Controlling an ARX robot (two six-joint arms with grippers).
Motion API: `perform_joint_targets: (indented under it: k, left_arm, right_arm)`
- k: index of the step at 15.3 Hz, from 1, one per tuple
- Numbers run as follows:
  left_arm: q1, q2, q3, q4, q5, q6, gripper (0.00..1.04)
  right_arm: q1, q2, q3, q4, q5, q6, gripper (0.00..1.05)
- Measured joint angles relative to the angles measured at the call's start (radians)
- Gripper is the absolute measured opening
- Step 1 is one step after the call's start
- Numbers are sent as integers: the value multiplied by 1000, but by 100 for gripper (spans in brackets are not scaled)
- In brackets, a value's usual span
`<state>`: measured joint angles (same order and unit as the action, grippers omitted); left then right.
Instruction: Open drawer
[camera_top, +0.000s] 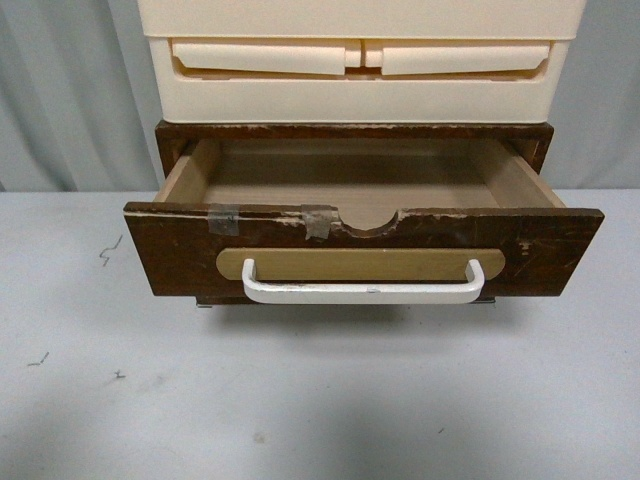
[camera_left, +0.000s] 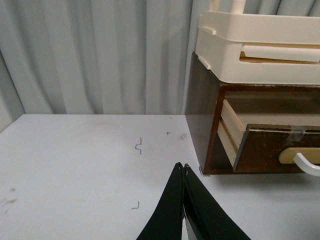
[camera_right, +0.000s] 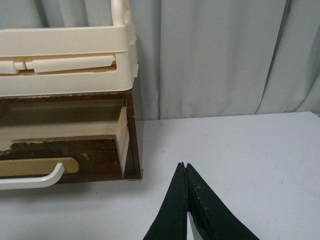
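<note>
The dark brown wooden drawer (camera_top: 180, 255) stands pulled out of its brown cabinet (camera_top: 350, 131), its pale wooden inside showing and holding nothing. Its worn front carries a white bar handle (camera_top: 362, 292) on a tan oval plate (camera_top: 360, 263), a half-round notch and tape bits (camera_top: 225, 219). The drawer also shows in the left wrist view (camera_left: 265, 150) and the right wrist view (camera_right: 95, 155). Neither gripper shows in the front view. My left gripper (camera_left: 181, 166) is shut and empty, over the table left of the cabinet. My right gripper (camera_right: 183, 164) is shut and empty, over the table right of it.
Cream plastic drawers (camera_top: 360, 70) sit stacked on top of the brown cabinet. The grey table (camera_top: 320, 400) carries small pen marks (camera_top: 108, 250). A grey curtain (camera_left: 90, 55) hangs behind the table.
</note>
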<state>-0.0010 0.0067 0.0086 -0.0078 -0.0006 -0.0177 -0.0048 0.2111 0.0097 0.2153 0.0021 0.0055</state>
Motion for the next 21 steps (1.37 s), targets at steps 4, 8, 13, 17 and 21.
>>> perform_joint_targets:
  k: [4,8,13,17,21]
  left_arm:
    - [0,0,0,5,0,0,2]
    - [0,0,0,4,0,0,6]
    - [0,0,0,5,0,0,60]
    - [0,0,0,5,0,1,100]
    - [0,0,0,5,0,0,98]
  right_arm:
    - [0,-204,1,-216,-2,0,2]
    - [0,-207,2,-219,-2,-2,6]
    - [0,-207,2,-219,-2,-3,63]
    - [0,-207,2,-219,-2,-2,99]
    - [0,-207,2,-219,-2,-3,98]
